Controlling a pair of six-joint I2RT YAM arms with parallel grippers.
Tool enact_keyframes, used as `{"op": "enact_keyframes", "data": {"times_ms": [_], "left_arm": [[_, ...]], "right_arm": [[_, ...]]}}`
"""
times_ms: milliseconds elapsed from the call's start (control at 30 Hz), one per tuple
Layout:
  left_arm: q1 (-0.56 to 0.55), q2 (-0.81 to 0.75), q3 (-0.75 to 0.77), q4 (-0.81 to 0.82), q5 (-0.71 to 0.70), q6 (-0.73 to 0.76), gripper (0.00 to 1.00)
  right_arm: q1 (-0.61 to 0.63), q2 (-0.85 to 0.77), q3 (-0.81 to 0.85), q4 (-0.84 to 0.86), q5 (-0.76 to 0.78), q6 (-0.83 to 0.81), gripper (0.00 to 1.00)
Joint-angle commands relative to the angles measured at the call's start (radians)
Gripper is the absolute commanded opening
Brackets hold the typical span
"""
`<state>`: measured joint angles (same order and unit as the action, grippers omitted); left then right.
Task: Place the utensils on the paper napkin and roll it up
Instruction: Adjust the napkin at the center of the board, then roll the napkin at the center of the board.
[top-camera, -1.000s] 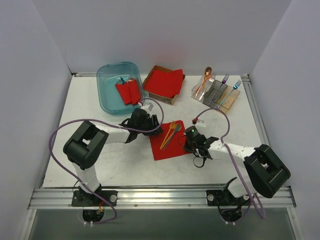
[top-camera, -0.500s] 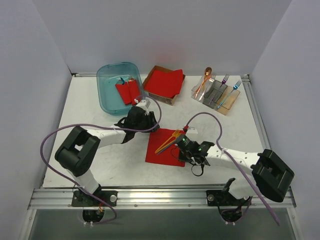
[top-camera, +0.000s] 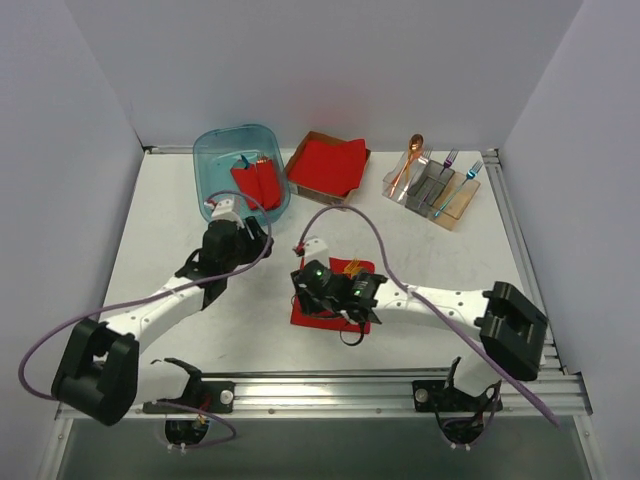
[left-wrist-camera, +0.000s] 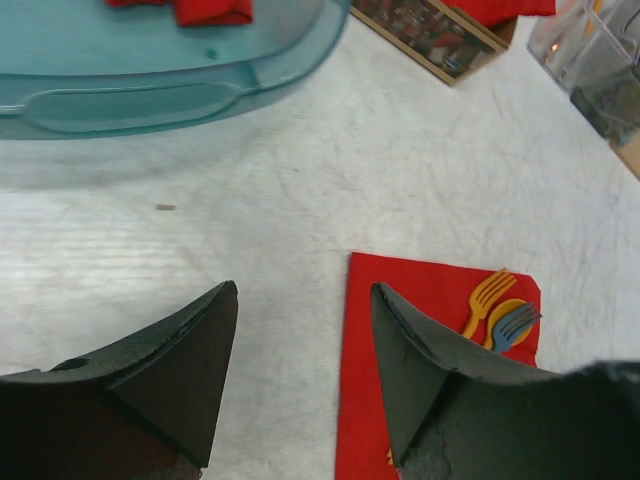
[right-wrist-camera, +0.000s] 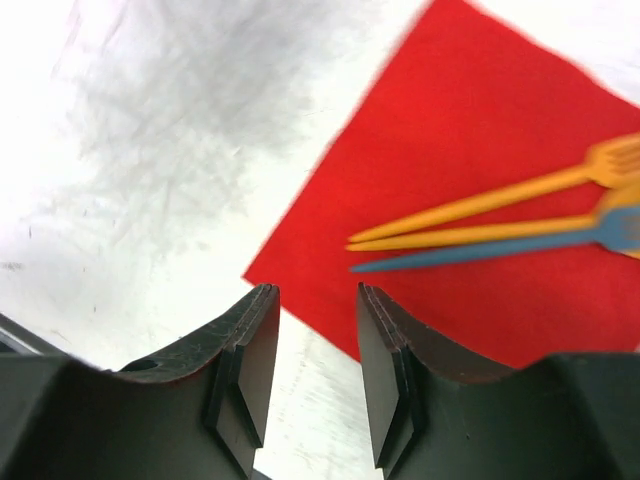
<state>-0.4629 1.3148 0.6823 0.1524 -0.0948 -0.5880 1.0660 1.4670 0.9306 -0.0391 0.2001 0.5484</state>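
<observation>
The red paper napkin lies flat on the white table, and in the top view only its edges show under the right arm. The utensils lie side by side on it: an orange fork, an orange-yellow spoon and a blue fork. My right gripper hovers open over the napkin's near-left corner, nothing between its fingers. My left gripper is open and empty over bare table, left of the napkin and apart from it.
A teal bin at the back left holds short red rolls. Beside it a cardboard box carries a thick red stack. A clear holder at the back right keeps more cutlery.
My right gripper has travelled left across the napkin and gone from shut to open. My left arm has pulled back to the left, off the napkin, and opened a little wider.
</observation>
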Motion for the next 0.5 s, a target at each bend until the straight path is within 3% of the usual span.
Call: {"op": "enact_keyframes", "data": {"times_ms": [0, 100, 233, 467], "left_arm": [[0.047, -0.135, -0.087, 0.048, -0.025, -0.036, 0.65], [0.059, -0.215, -0.122, 0.041, -0.068, -0.061, 0.97], [0.067, -0.285, -0.148, -0.013, -0.172, -0.099, 0.94], [0.070, -0.387, -0.236, 0.062, -0.187, -0.118, 0.94]], "right_arm": [[0.075, 0.114, 0.100, -0.028, 0.082, -0.070, 0.38], [0.140, 0.228, 0.197, -0.082, 0.136, -0.085, 0.38], [0.190, 0.376, 0.298, -0.157, 0.191, -0.087, 0.39], [0.221, 0.443, 0.352, -0.194, 0.220, -0.067, 0.40]]}}
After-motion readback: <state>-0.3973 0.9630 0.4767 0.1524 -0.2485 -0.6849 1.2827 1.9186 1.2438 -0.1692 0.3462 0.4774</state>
